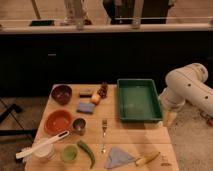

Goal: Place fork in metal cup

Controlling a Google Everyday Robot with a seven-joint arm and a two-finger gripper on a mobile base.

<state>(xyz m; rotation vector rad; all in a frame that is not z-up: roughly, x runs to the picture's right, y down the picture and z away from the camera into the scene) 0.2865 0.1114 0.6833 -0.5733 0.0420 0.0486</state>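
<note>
1. One fork (104,135) lies flat on the wooden table (135,135), near the middle of its front half. It sits just right of the metal cup (79,125) without touching it, and its long axis runs from front to back.
2. The fork is slim and silver all over. It has short tines at the far end and a thin, straight handle pointing toward the front edge.
3. There are three cups. The metal cup is small and shiny with a dark inside, and stands upright beside the red bowl (58,121). A white cup (46,150) and a green cup (69,153) stand in the front left corner.
4. There are two bowls, the red one and a dark bowl (62,93) behind it.
5. One green tray (138,100) fills the right rear of the table.
6. There is one each of a long white utensil (42,144), a yellow banana-like item (147,159), a blue cloth (119,157), a green pepper (87,151) and a blue sponge (85,107).
7. The gripper (171,119) hangs below the white arm (187,87), off the table's right edge and beside the tray's near corner, well apart from the fork. I cannot tell whether it is open or closed.
</note>
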